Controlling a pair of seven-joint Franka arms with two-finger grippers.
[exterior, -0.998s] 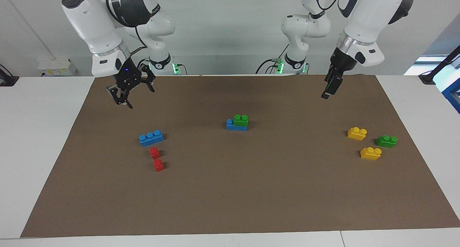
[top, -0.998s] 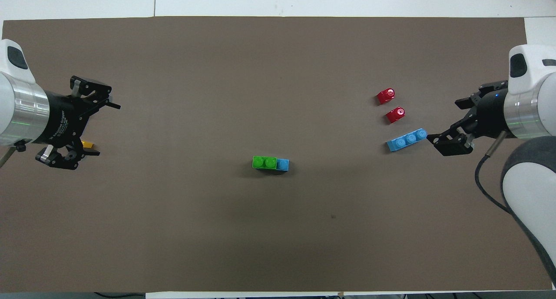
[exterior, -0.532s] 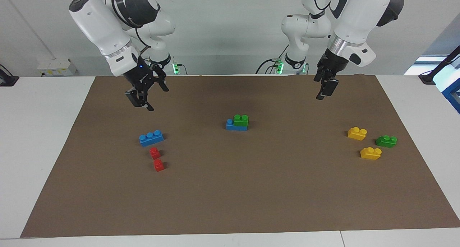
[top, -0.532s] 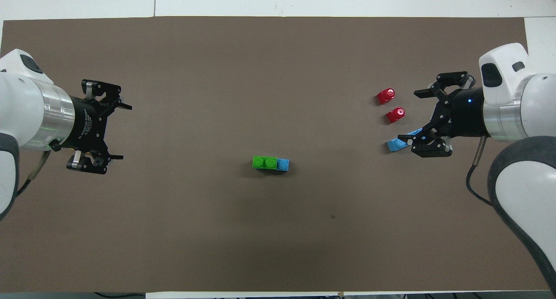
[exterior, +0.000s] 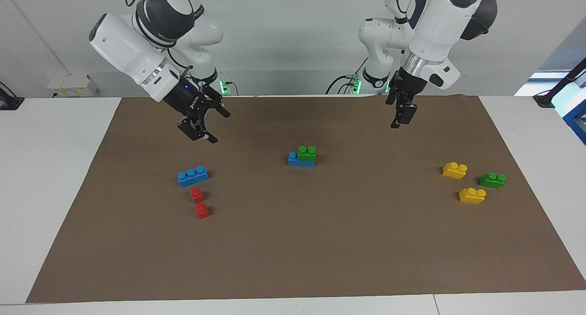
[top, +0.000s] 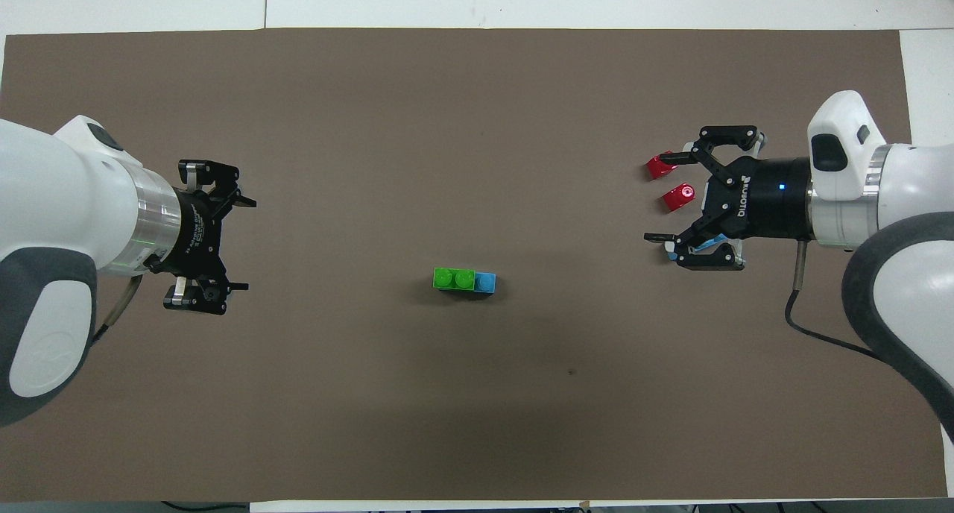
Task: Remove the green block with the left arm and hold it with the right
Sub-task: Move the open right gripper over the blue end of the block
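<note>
1. At the middle of the brown mat (exterior: 293,241), the green block (exterior: 306,153) sits on a blue brick (exterior: 300,160).
2. The left hand (exterior: 397,118) hangs over bare mat, jaws wide apart, holding nothing.
3. The right hand (exterior: 211,125) hangs spread wide and empty above the mat near a loose blue brick (exterior: 192,176).

Bright, even light from above; soft faint shadows, sharp focus, no glare
</note>
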